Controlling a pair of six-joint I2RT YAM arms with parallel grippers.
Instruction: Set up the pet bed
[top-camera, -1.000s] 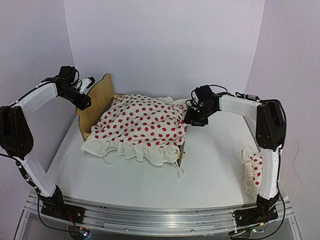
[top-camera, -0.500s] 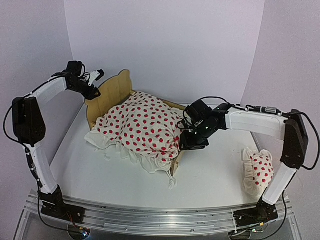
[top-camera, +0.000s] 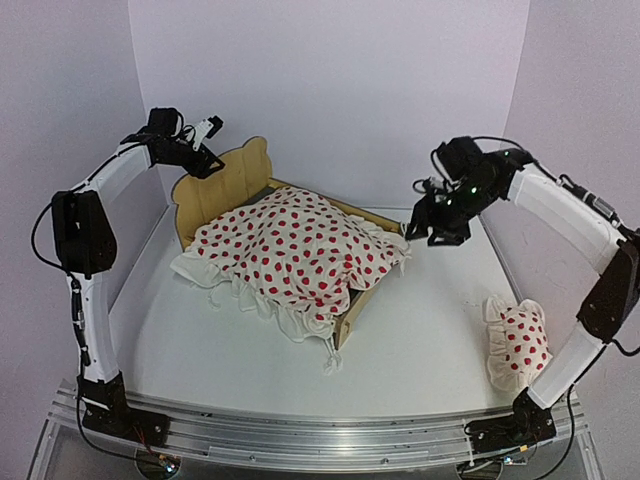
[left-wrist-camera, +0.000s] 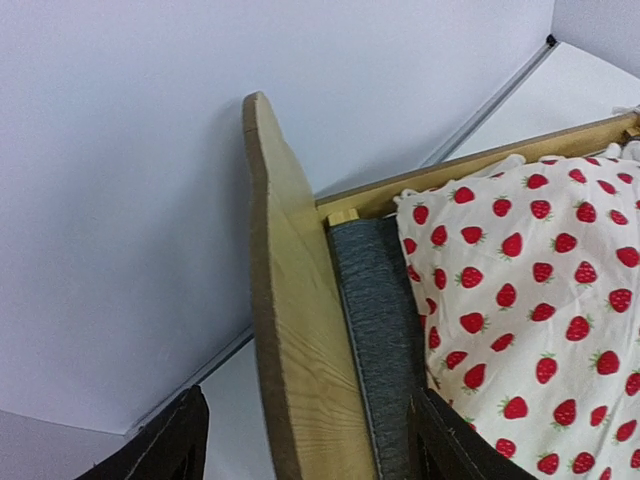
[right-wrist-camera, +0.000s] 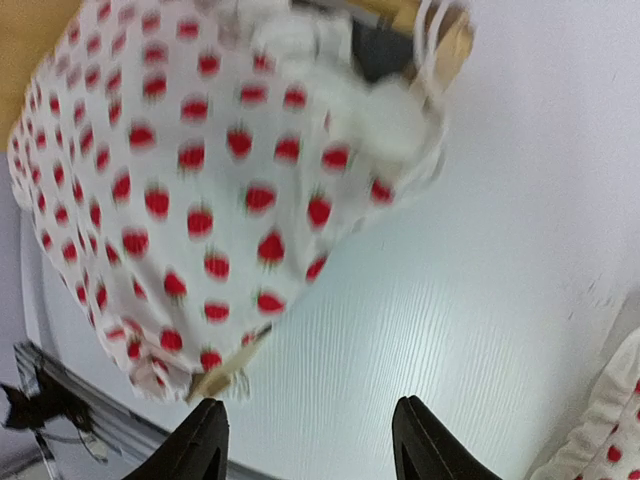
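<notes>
The pet bed (top-camera: 215, 190) stands slantwise at mid-table, its wavy plywood headboard (left-wrist-camera: 300, 330) at the back left and its footboard corner (top-camera: 350, 315) toward the front. A white ruffled duvet with red dots (top-camera: 300, 250) covers most of it, leaving a strip of grey fabric base (left-wrist-camera: 375, 300) bare by the headboard. My left gripper (top-camera: 200, 158) is open astride the headboard's top edge (left-wrist-camera: 305, 400), with its left finger (left-wrist-camera: 170, 450) clear of the wood. My right gripper (top-camera: 440, 225) hangs open over bare table right of the bed (right-wrist-camera: 310, 403), holding nothing.
A small red-dotted pillow (top-camera: 518, 340) lies at the right near my right arm's base, and its edge shows in the right wrist view (right-wrist-camera: 610, 420). White walls close the back and sides. A metal rail (top-camera: 320, 435) runs along the near edge.
The bed has swung round, headboard further back and foot toward the front. My right gripper let go at the foot end and rose away to the right. The left followed the headboard.
</notes>
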